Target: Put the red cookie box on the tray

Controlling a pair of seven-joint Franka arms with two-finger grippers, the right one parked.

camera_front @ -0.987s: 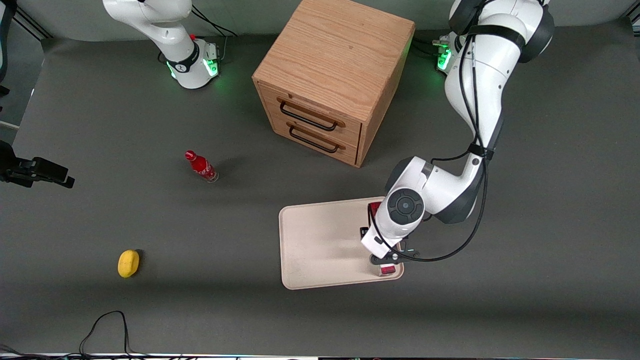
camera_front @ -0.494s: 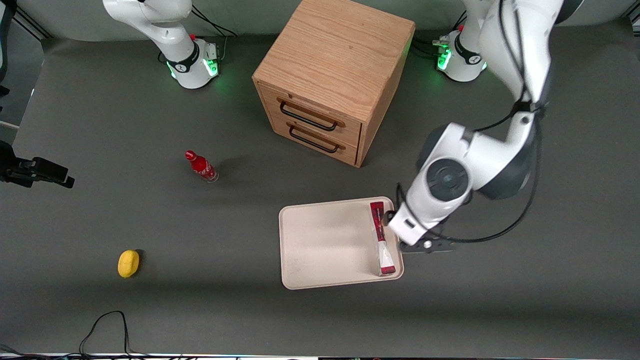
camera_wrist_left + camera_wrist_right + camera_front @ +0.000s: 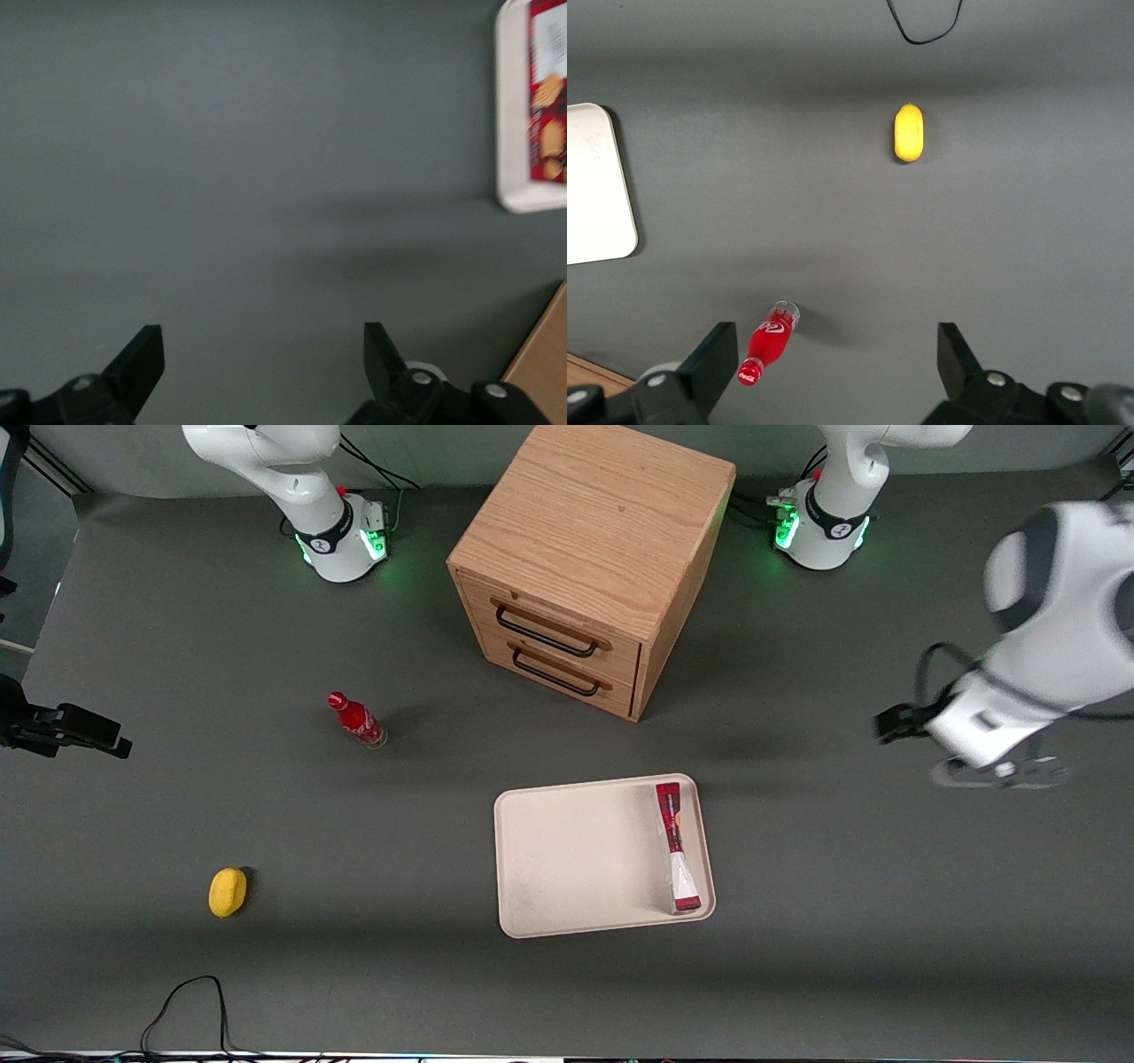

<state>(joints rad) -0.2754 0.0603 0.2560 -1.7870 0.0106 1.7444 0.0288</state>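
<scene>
The red cookie box (image 3: 676, 849) stands on its long edge in the cream-white tray (image 3: 576, 859), along the rim nearest the working arm's end of the table. The left arm's gripper (image 3: 997, 772) hangs above bare table well off toward the working arm's end, apart from the tray and box. In the left wrist view the gripper (image 3: 261, 341) is wide open and empty over the grey mat, with a corner of the tray (image 3: 509, 106) and the box (image 3: 549, 88) showing at the edge.
A wooden two-drawer cabinet (image 3: 594, 558) stands farther from the front camera than the tray. A small red soda bottle (image 3: 356, 720) and a yellow fruit (image 3: 228, 891) lie toward the parked arm's end. A black cable (image 3: 190, 1001) loops at the near edge.
The left arm's gripper let go of the box on the tray, rose and swung away toward the working arm's end. The box stays on the tray.
</scene>
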